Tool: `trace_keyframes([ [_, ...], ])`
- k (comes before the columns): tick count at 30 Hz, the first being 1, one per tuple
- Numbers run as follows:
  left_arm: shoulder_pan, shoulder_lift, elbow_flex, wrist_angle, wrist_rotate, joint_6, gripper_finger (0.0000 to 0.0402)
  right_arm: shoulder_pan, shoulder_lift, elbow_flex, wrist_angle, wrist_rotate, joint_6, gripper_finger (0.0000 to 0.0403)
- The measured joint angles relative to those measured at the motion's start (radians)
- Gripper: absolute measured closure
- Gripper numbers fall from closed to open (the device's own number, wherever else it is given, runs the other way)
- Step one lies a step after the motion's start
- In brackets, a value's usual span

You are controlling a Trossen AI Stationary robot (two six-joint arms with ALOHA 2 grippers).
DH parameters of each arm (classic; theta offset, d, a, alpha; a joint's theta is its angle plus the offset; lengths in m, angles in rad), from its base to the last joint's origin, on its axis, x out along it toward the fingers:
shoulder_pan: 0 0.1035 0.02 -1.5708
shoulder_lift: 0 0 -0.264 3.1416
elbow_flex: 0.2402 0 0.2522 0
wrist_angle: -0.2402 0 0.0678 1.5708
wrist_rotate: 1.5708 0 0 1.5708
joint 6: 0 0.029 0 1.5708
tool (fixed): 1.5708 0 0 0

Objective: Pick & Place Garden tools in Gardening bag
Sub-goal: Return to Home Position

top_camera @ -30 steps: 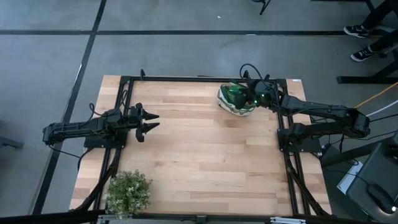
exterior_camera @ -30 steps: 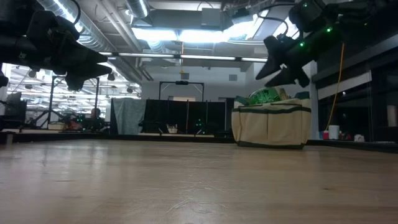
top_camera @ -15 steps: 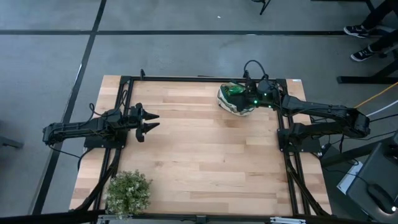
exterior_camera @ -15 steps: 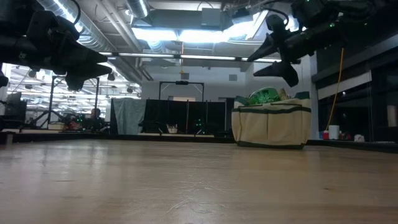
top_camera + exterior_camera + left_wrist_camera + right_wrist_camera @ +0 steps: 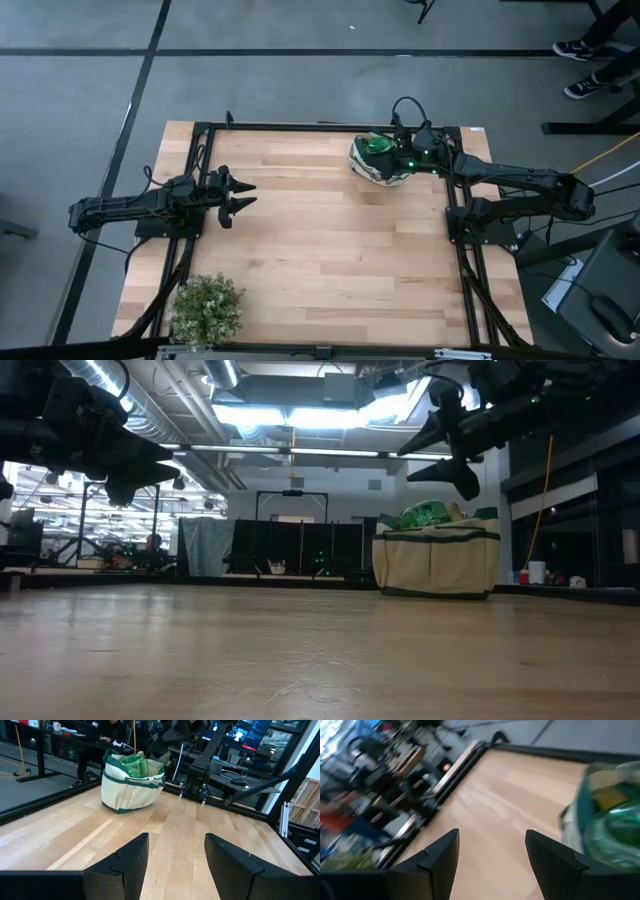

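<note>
This was a robotics lab or workshop: a wooden bench on a black frame stood on grey concrete floor, under exposed ducts and strip lights, with monitors beyond.

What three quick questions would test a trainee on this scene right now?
1. True or false: a trowel lies loose on the table.
2. The right jaws hang above: A) the bag; B) the table's middle; C) the table's near edge.
3. Fill in: the left jaws, over the table's left side, are ____.
Key: 1 false; 2 A; 3 open.
</note>
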Motion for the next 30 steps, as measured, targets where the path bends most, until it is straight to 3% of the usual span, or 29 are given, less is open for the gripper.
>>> trace_keyframes([
  [5,0.0,0.0,0.0,0.0,0.0,0.0,0.021,0.062,0.0,0.0,0.062,-0.115,-0.084,0.0171],
  [16,0.0,0.0,0.0,0.0,0.0,0.0,0.021,0.349,0.0,0.0,0.198,-0.113,-0.336,0.0171],
  [24,0.0,0.0,0.0,0.0,0.0,0.0,0.021,0.524,0.0,0.0,0.166,-0.118,-0.344,0.0171],
  [30,0.0,0.0,0.0,0.0,0.0,0.0,0.0212,0.582,0.0,0.0,0.05,-0.117,-0.291,0.0171],
])
